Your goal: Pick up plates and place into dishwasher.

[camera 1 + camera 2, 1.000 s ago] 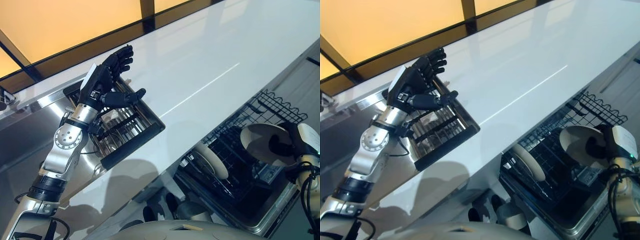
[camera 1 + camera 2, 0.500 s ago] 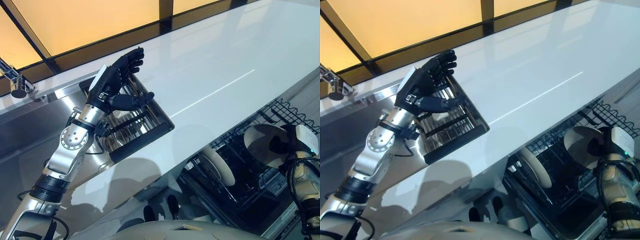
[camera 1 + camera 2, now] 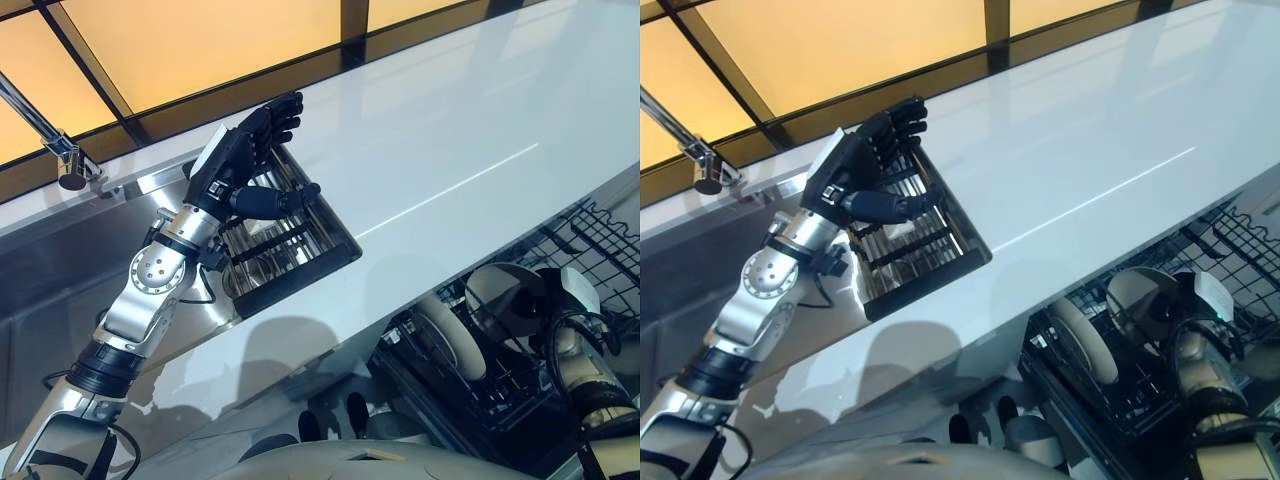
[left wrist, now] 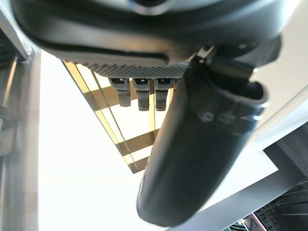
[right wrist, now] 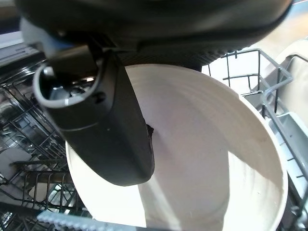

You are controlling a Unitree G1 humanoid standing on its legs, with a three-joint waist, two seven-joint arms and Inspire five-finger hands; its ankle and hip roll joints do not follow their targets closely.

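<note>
Cream plate (image 5: 202, 159), pinched by the right hand (image 5: 106, 130), stands upright just above the dishwasher rack (image 3: 470, 390); the left hand (image 3: 245, 160) hovers open.

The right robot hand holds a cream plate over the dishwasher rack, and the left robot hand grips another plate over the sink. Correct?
Not quite. The left robot hand holds nothing: the left eye view shows its fingers straight above the metal drying rack. The right robot hand does hold the round cream plate over the black wire dishwasher rack.
</note>
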